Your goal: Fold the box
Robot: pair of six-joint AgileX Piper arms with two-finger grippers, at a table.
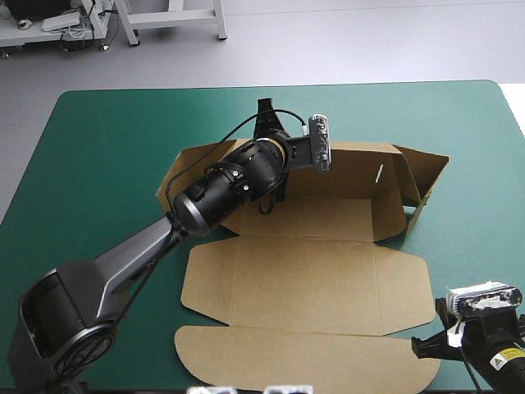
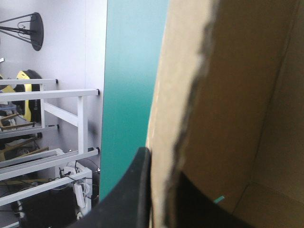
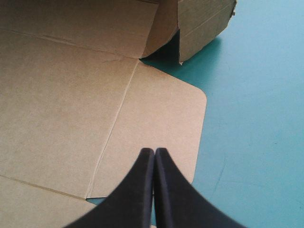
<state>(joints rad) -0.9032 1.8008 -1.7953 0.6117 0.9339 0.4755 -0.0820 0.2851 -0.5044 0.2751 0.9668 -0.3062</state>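
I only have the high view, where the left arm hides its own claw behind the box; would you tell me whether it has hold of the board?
Observer: Yes. In the left wrist view the left claw is all but shut on the box, with one finger on each face of its back wall.
Operator: Thank you. And the other one, down at the near right corner?
Observer: The right wrist view shows the right claw shut with nothing in it. Its fingers meet in a point aimed toward the lid's rounded side flap.
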